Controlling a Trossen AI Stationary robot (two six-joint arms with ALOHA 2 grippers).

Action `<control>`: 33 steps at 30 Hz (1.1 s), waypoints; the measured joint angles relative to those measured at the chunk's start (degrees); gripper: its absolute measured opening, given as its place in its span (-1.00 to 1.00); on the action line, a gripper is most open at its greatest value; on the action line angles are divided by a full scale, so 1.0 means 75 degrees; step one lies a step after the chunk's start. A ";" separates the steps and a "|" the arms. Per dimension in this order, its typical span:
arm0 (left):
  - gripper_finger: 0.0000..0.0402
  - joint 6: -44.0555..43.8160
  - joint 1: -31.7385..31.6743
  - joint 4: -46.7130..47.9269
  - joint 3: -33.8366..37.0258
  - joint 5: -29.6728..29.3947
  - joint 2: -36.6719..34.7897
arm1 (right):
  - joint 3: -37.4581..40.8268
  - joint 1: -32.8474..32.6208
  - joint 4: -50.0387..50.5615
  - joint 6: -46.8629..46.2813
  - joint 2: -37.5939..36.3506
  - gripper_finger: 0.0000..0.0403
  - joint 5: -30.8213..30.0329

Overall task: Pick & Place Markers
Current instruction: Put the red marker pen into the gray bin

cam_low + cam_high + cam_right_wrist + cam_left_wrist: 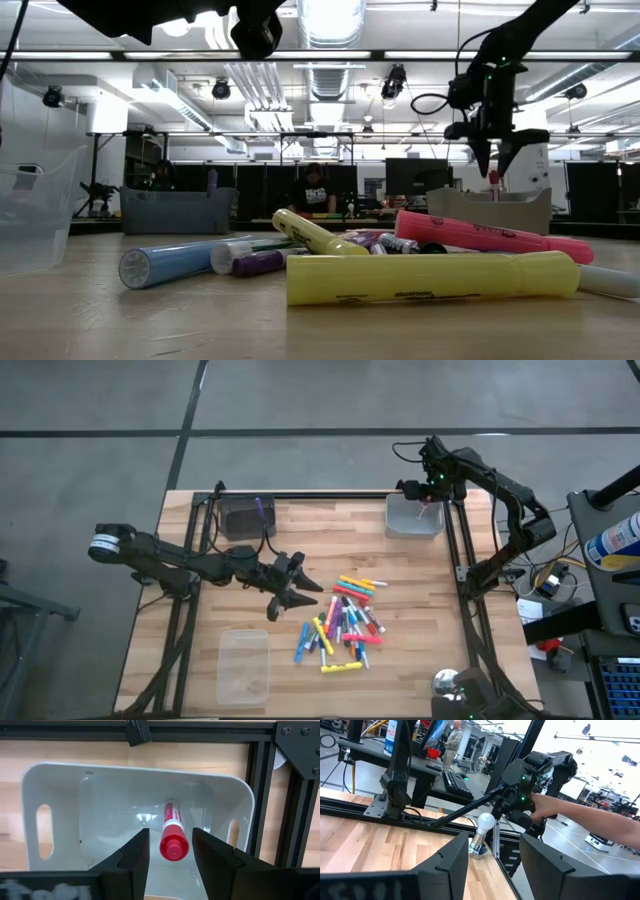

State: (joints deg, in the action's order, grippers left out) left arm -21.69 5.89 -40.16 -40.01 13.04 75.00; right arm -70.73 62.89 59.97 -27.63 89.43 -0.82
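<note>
The markers [345, 622] lie in a loose mixed-colour pile on the middle of the wooden table; the low view shows them close up [420, 275]. My right gripper [170, 851] hangs open, pointing down, over the white bin [60, 785] at the far right [415, 518]. A red marker [172, 827] stands tilted inside that bin, its capped end up between my fingers with a gap on each side. My left gripper [290, 592] hovers open and level just left of the pile, holding nothing.
At the far left stands a dark bin [243, 518] with a purple marker [261, 509] in it. A clear container [243, 660] sits near left. A bulb-shaped thing [447, 682] stands near right. A black frame rail [465, 560] borders the table. A person's arm [590, 815] shows beyond it.
</note>
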 joint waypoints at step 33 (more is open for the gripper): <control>-0.15 0.0000 0.0032 -0.0009 0.0003 0.0003 0.0000 | -0.1746 -0.0289 0.1841 -0.0036 -0.0016 -0.32 -0.0108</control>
State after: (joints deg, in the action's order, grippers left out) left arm -21.69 6.13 -40.23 -39.99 13.06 75.00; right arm -83.83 60.73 73.78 -27.90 89.31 -1.63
